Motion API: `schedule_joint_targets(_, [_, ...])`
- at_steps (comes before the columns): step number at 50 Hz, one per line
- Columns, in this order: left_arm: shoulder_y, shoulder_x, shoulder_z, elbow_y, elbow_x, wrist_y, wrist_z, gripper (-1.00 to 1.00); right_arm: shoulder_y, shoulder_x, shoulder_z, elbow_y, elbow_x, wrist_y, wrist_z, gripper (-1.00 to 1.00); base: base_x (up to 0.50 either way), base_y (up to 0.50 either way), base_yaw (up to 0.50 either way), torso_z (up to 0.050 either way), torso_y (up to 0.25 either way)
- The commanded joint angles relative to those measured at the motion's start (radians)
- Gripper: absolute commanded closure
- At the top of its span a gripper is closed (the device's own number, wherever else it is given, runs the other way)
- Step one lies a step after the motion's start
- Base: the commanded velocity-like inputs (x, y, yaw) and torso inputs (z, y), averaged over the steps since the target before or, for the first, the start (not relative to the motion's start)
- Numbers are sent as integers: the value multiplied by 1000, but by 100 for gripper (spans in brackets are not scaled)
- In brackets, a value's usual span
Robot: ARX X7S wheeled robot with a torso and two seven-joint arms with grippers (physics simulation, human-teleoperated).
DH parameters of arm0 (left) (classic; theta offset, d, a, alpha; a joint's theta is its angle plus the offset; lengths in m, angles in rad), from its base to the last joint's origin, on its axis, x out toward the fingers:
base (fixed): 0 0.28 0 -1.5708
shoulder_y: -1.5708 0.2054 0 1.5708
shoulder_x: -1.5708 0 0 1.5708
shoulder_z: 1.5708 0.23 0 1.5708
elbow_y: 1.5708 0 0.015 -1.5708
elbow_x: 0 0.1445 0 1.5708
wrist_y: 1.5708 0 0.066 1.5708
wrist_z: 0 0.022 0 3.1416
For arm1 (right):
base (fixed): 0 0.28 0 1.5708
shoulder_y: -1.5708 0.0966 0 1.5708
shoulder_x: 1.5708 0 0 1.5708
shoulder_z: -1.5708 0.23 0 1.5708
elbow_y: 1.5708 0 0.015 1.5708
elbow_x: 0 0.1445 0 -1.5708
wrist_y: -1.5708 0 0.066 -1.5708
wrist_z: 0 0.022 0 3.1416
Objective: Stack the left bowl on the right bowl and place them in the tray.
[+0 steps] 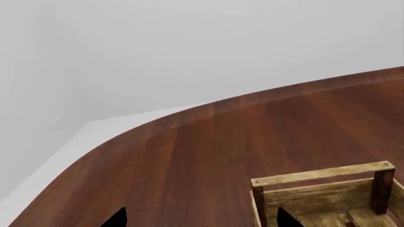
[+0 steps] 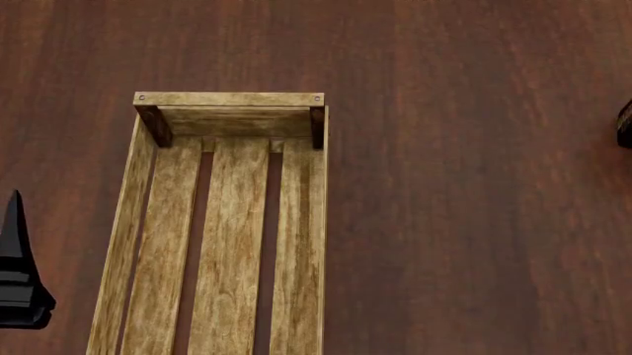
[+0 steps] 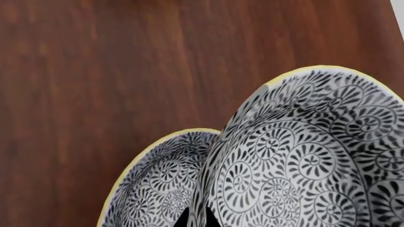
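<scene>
Head view shows the wooden table point(image 2: 474, 185) bearing the slatted tray point(image 2: 227, 237), unfilled. Two patterned bowls point(image 3: 303, 161) overlap in the right wrist view, one rim apparently pinched by the right gripper point(image 3: 197, 218); stiff, slick, probably breakable. Left gripper point(image 1: 198, 220) fingers parted, holding nothing.

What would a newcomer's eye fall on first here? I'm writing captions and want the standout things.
In the right wrist view, two patterned bowls with black-and-white swirls and yellow rims: the near bowl looms large and tilted, the far bowl partly behind it. In the head view, the empty tray of pale slats lies lengthwise on the dark wooden table, with the left end effector beside it.
</scene>
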Motion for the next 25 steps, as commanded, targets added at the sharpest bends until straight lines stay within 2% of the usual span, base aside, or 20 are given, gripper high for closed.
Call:
schedule_joint_targets(1, [3, -3, 3, 3, -1, 2, -1, -100, -18, -25, 2, 5, -48, -11, -17, 100, 0, 0, 0, 0, 0])
schedule_joint_targets(25, [3, -6, 4, -7, -5, 13, -1, -100, 27, -62, -87, 22, -84, -33, -47, 100, 0, 0, 0, 0, 0])
